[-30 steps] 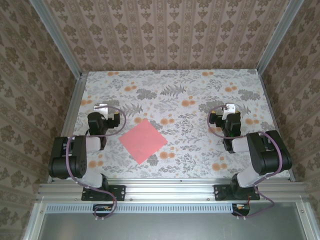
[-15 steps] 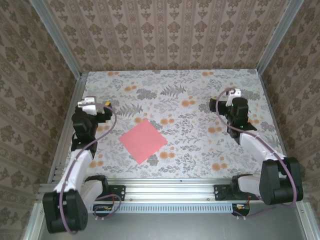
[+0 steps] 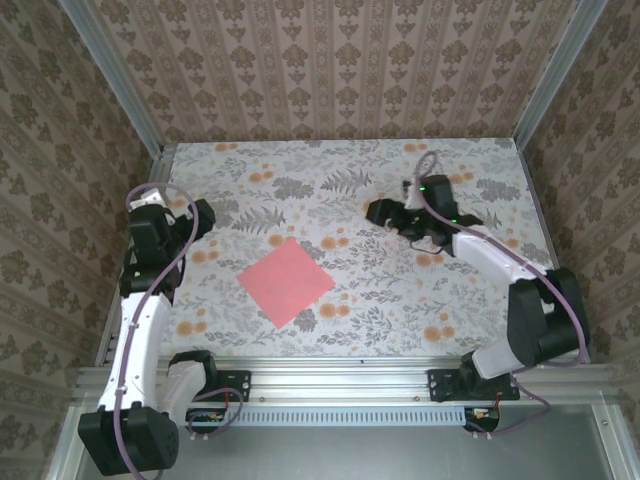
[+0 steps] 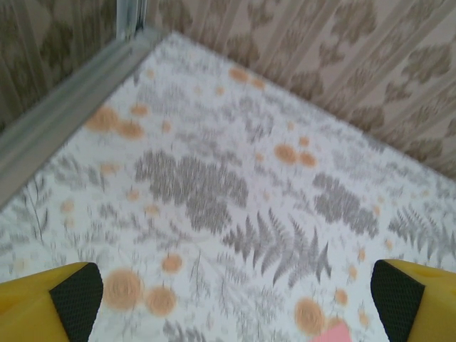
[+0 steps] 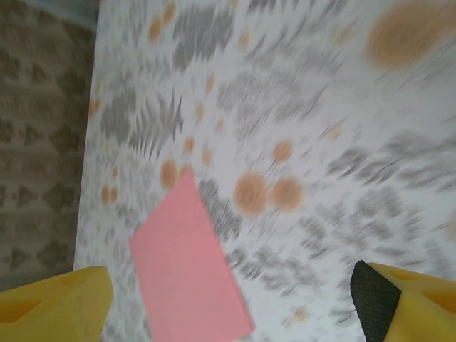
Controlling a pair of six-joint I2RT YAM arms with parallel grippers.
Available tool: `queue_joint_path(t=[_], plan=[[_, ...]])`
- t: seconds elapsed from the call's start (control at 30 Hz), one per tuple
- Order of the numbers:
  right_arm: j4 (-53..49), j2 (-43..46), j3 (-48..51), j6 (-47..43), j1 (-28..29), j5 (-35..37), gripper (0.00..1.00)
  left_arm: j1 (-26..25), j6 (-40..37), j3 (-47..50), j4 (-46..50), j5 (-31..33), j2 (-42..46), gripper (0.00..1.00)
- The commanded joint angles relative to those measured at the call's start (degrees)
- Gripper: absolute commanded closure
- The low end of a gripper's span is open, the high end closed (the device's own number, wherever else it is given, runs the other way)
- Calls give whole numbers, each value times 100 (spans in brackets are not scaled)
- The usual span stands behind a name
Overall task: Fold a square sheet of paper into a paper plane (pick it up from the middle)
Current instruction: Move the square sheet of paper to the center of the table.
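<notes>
The square sheet of paper (image 3: 286, 281) is salmon-pink and lies flat on the flowered table, turned like a diamond, left of centre. It is a plain square, not a paper plane. My left gripper (image 3: 198, 215) hangs open above the table, up and left of the sheet. In the left wrist view its fingers (image 4: 71, 299) stand wide apart and one pink corner (image 4: 333, 333) shows at the bottom edge. My right gripper (image 3: 378, 210) is open above the table, up and right of the sheet. The right wrist view is blurred, with the sheet (image 5: 189, 271) ahead between the wide fingers (image 5: 399, 299).
The floral tablecloth (image 3: 350, 190) carries orange printed flowers and grey ferns. Aluminium rails (image 3: 150, 200) and patterned walls close the table on the left, right and far sides. Both arm bases (image 3: 210, 380) sit at the near edge.
Both arms have unfolded from their tucked pose. The left gripper rose and moved to the far left. The right gripper swung left towards the table's middle. The sheet has not moved.
</notes>
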State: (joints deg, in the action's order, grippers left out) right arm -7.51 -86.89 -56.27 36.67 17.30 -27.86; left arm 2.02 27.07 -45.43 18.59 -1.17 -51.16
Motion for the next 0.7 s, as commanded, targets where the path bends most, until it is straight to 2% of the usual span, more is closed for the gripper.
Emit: queue_joint_path(t=[0.0, 0.13, 0.27, 0.37, 0.53, 0.67], plan=[[-906, -416, -874, 221, 698, -227, 13, 50, 247, -405, 916, -251, 90, 0], [-1792, -1325, -2074, -63, 1475, 41, 15, 44, 127, -491, 1326, -610, 163, 0], [-1612, -2288, -2506, -208, 2034, 44, 20, 51, -27, -3, 1176, -1008, 261, 0], [-1306, -2795, -2669, -241, 2311, -42, 25, 38, 22, 331, 1150, -1134, 464, 0], [-1842, -3431, -3405, -537, 2576, 337, 26, 36, -61, 571, 1481, -1248, 943, 0], [-2233, -3994, -4040, -632, 2624, 211, 26, 39, 85, 702, 1529, -1385, 1098, 0]])
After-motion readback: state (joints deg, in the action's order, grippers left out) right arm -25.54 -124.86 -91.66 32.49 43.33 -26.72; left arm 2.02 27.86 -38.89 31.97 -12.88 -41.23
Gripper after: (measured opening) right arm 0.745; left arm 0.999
